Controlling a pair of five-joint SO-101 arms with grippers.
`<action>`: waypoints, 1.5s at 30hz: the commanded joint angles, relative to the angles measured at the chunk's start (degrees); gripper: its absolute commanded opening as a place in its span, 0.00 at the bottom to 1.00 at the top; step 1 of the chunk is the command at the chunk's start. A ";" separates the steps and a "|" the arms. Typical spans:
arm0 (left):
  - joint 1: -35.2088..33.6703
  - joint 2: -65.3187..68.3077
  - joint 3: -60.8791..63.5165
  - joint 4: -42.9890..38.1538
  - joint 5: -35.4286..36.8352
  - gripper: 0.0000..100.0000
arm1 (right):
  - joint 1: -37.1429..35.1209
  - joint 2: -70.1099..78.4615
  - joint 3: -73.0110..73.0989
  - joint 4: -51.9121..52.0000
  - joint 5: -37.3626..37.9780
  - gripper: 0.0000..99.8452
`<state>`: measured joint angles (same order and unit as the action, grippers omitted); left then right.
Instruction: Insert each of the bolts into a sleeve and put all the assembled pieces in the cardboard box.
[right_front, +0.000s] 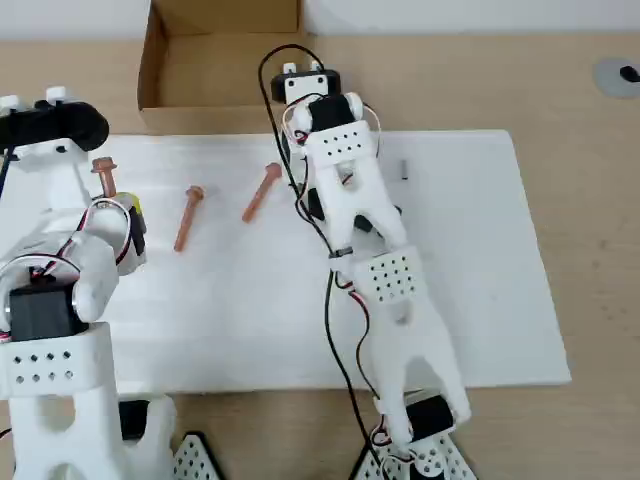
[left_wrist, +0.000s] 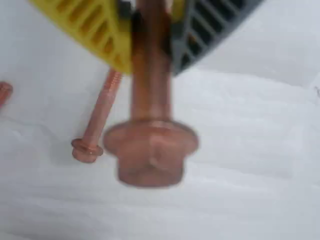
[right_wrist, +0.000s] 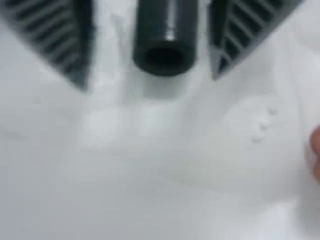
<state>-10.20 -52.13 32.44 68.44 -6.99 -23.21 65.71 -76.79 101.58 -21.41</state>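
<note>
A copper-coloured bolt (left_wrist: 150, 150) sits in the left gripper (left_wrist: 150, 65), whose yellow and dark jaws are clamped on its shank. Its flanged head points away from them, above a white sheet (right_front: 480, 300). A second bolt (right_front: 188, 217) and a third bolt (right_front: 262, 192) lie loose on the sheet between the two arms. A black sleeve (right_wrist: 165, 45) lies on the sheet between the spread jaws of the right gripper (right_wrist: 150, 80), with a gap showing on either side of it. The open cardboard box (right_front: 230, 75) stands on the wooden surface (right_front: 560, 90) at the sheet's far edge.
</note>
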 joint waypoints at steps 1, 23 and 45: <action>0.35 -1.71 -0.35 0.09 -0.26 0.01 | -0.66 -0.92 -2.77 0.88 1.76 0.23; 0.62 -1.71 -0.88 1.67 -2.20 0.01 | -2.33 -12.62 16.84 0.88 3.34 0.22; 0.70 -1.71 -0.79 1.76 -2.20 0.01 | -1.45 -6.81 17.19 -0.70 3.69 0.01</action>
<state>-10.20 -52.13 32.44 70.02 -8.92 -24.44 58.95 -59.74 101.32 -18.15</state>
